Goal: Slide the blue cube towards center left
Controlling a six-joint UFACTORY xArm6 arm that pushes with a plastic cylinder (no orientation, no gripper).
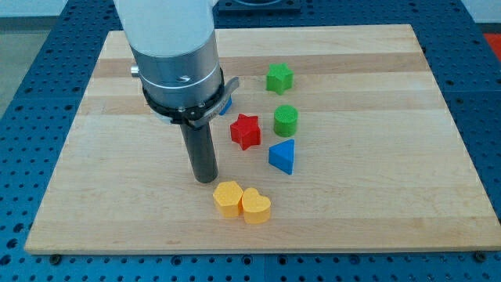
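Note:
The blue cube (228,106) shows only as a small blue sliver at the right edge of the arm's grey collar; most of it is hidden behind the arm. My tip (205,180) rests on the board well below the cube, toward the view's bottom, and does not touch it. The tip stands just above and left of the yellow hexagon (228,197), with a small gap between them.
A red star (246,131) lies right of the rod. A green star (279,78), a green cylinder (286,120) and a blue triangle (282,156) stand in a column further right. A yellow heart (256,207) touches the hexagon. The wooden board (376,196) lies on a blue perforated table.

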